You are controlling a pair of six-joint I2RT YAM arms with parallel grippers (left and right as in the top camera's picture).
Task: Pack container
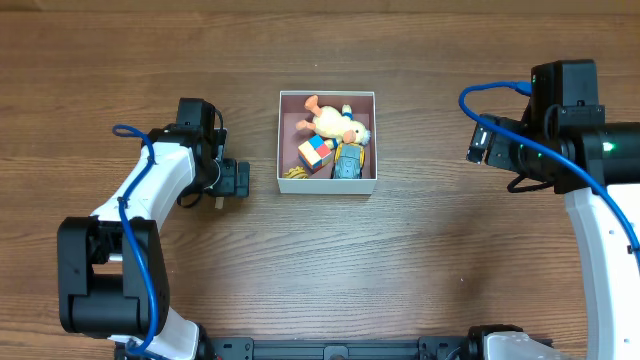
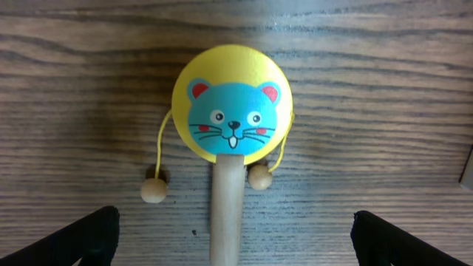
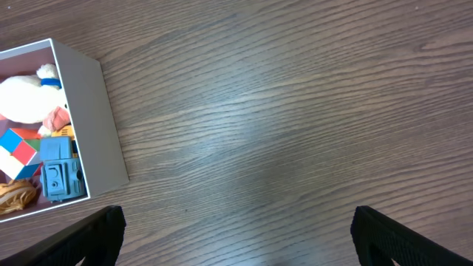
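Brown wood-grain surface (image 1: pixel 420 260) fills the overhead view. Mid-surface sits the square container (image 1: pixel 327 94), with thin white walls and a pink inside. It holds a plush duck (image 1: pixel 335 122), a colored cube (image 1: pixel 316 152) and a blue toy (image 1: pixel 348 160). Near its left wall are the left fingers (image 1: pixel 236 180); the right fingers (image 1: pixel 478 142) are well apart on its right.

Left wrist: the fingers stand wide apart. Between them lies a wooden rattle (image 2: pixel 232 103), a round yellow disc with a painted blue mouse face, two beads (image 2: pixel 154 191) on strings and a plain handle (image 2: pixel 226 214).

Right wrist: the fingers stand wide apart over the grain, with the container at upper left, clear of them.
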